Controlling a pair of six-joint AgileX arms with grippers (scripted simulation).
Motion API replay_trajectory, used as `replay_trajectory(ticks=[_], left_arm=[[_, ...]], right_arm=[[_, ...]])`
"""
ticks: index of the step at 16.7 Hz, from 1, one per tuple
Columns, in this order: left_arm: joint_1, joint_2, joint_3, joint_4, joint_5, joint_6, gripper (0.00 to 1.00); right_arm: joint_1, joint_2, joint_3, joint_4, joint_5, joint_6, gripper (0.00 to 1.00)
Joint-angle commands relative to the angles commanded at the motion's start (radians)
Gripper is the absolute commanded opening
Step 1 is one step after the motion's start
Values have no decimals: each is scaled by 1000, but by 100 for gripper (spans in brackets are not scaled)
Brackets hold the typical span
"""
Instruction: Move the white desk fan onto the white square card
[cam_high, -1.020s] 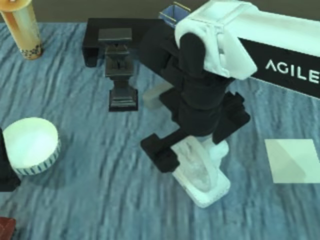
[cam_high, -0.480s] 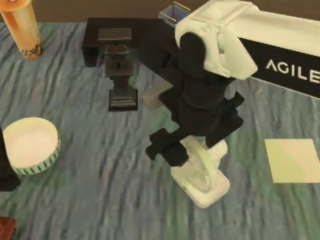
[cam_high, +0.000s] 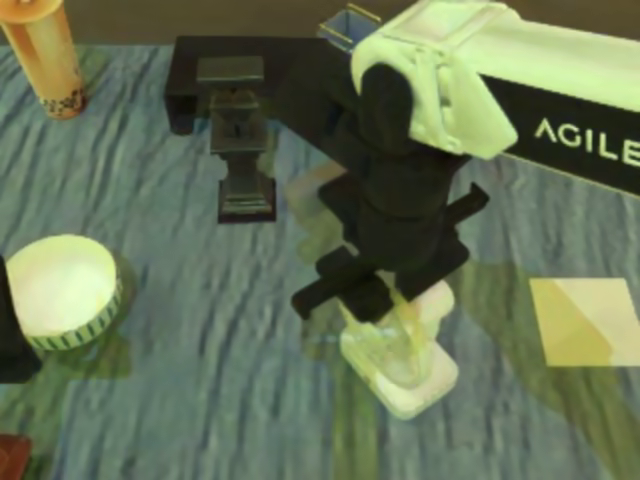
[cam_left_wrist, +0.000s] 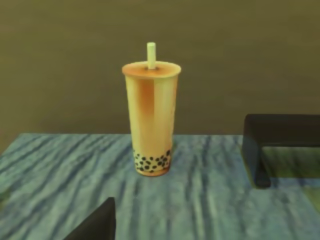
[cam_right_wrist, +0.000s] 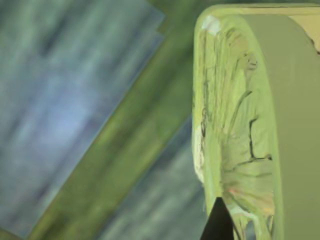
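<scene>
The right tool (cam_high: 392, 300) sits low over the fan (cam_high: 400, 350) near the table's middle, nipped onto the thin grille rim as far as I can judge. The card (cam_high: 588, 320) lies well apart to the right. Such a narrow hold could let the fan swing or slip on lifting; the left arm is parked at the left edge.

Right end effector (cam_high: 385, 300) mid-table, pointing down — left arm parked at left edge.

Overhead view down onto table (cam_high: 180, 400); right wrist close against fan (cam_right_wrist: 235, 125); left wrist level, toward bubble tea (cam_left_wrist: 151, 120).
</scene>
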Motion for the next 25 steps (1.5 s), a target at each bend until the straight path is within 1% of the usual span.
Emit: replay_trajectory(ticks=[8, 15, 20, 22, 25], left_arm=[[0, 0, 0, 0, 0, 0, 100], [0, 0, 0, 0, 0, 0, 100], [0, 0, 0, 0, 0, 0, 100], [0, 0, 0, 0, 0, 0, 100], [0, 0, 0, 0, 0, 0, 100]], right_arm=[[-2, -6, 5, -4, -1, 1, 0], [5, 1, 202, -194, -1, 0, 0], [0, -1, 207, -199, -1, 0, 0], [-13, -4, 197, -201, -1, -33, 0], [-61, -21, 165, -204, -1, -161, 0]])
